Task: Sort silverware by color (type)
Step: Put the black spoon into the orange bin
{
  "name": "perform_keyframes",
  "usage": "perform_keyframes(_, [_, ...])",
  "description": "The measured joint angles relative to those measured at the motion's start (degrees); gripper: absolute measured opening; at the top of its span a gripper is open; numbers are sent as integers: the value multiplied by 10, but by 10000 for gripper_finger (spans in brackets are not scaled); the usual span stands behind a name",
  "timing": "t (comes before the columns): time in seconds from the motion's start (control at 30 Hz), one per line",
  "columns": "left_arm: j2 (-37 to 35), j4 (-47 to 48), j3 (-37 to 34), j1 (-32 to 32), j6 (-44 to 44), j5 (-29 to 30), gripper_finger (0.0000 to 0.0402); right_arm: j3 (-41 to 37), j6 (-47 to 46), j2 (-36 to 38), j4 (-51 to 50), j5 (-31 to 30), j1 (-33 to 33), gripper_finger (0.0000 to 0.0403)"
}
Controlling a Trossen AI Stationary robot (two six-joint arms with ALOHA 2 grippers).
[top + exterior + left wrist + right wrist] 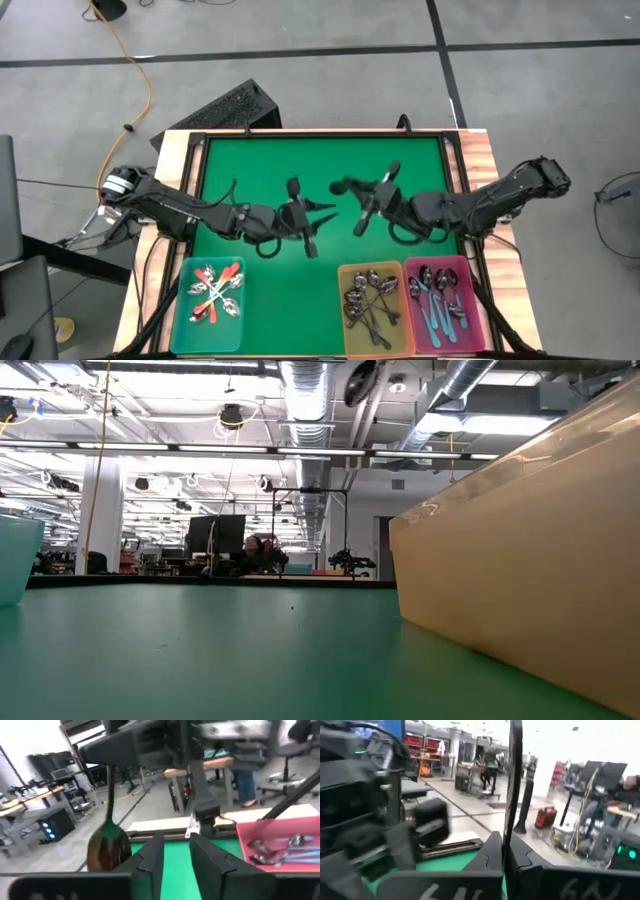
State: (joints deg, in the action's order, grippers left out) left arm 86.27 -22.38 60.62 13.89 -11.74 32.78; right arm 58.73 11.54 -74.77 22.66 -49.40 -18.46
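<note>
Three bins on the counter: one teal bin (180,300), one yellow bin (345,330), one pink bin (475,320). Spoons heaped in each, exact counts unreadable. One dark-handled spoon (512,795) clamped in the right claw (362,212). Two arms total.

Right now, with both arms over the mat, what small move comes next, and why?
Probably swing the right gripper toward the yellow bin: it is shut on the dark-handled spoon, the left gripper stands open beside it, and that bin holds the other dark spoons.
</note>
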Motion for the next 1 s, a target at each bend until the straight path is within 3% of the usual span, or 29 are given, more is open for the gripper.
perform_keyframes(0.13, [-1, 22, 0, 9, -25, 59, 109, 0, -75, 35, -94, -6, 6, 6])
perform_keyframes(0.27, [-25, 43, -1, 27, -32, 94, 120, 0, -259, 94, -264, 2, 7, 6])
perform_keyframes(0.37, [-56, 62, 0, 34, -16, 52, 116, 0, -400, 134, -408, 40, 6, 6])
perform_keyframes(0.47, [-82, 86, 0, 34, -6, -59, 109, 0, -497, 152, -496, 112, -9, 6])
perform_keyframes(0.57, [-107, 98, 0, 32, -6, -179, 102, 0, -547, 149, -514, 158, -44, 6])
perform_keyframes(0.63, [-117, 105, 0, 31, -1, -226, 99, 0, -572, 134, -508, 168, -78, 6])
perform_keyframes(1.0, [-125, 117, 0, 38, 13, -251, 96, 0, -737, -54, -424, 135, -234, 6])
